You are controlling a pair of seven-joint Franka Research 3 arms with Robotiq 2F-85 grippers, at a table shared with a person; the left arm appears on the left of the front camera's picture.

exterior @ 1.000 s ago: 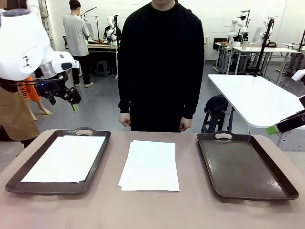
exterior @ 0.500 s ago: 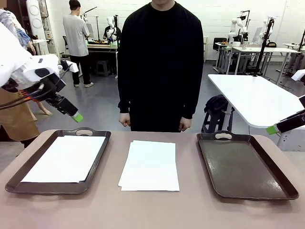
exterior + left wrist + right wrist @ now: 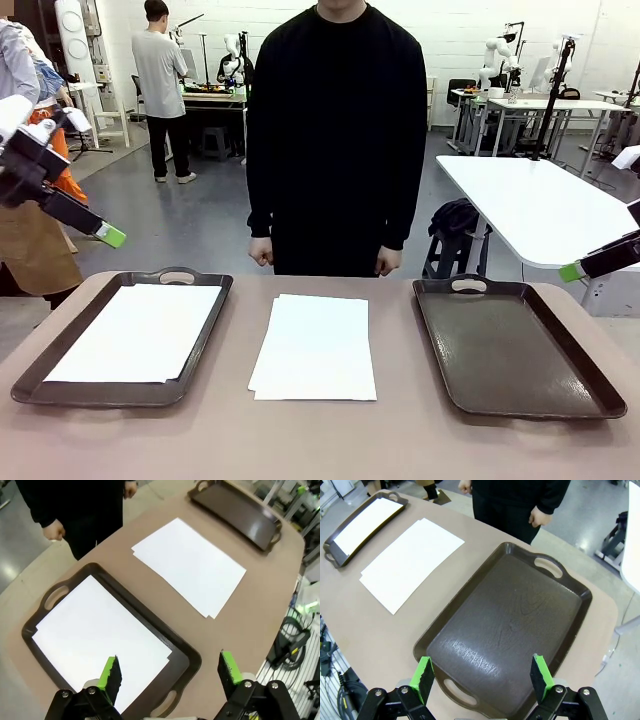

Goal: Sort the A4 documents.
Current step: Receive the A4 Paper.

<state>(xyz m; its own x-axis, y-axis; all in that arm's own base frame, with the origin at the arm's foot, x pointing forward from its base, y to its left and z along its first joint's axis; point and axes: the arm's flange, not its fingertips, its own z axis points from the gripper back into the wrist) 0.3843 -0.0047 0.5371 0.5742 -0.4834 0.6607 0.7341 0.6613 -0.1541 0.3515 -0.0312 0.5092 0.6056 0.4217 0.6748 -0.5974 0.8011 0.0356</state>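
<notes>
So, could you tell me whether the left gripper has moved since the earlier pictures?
Yes. In the front view the left gripper has drawn back leftward, away from the far handle of the left tray, toward the picture's left edge.

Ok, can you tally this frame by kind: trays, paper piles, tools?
Trays: 2 (left tray, right tray)
Paper piles: 2 (tray pile, middle pile)
Tools: 2 (left tool, right tool)
Total: 6

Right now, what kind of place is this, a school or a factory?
Most likely a robot lab: the left gripper and right gripper hang open by a table with trays, and a white worktable stands on bare grey floor behind.
</notes>
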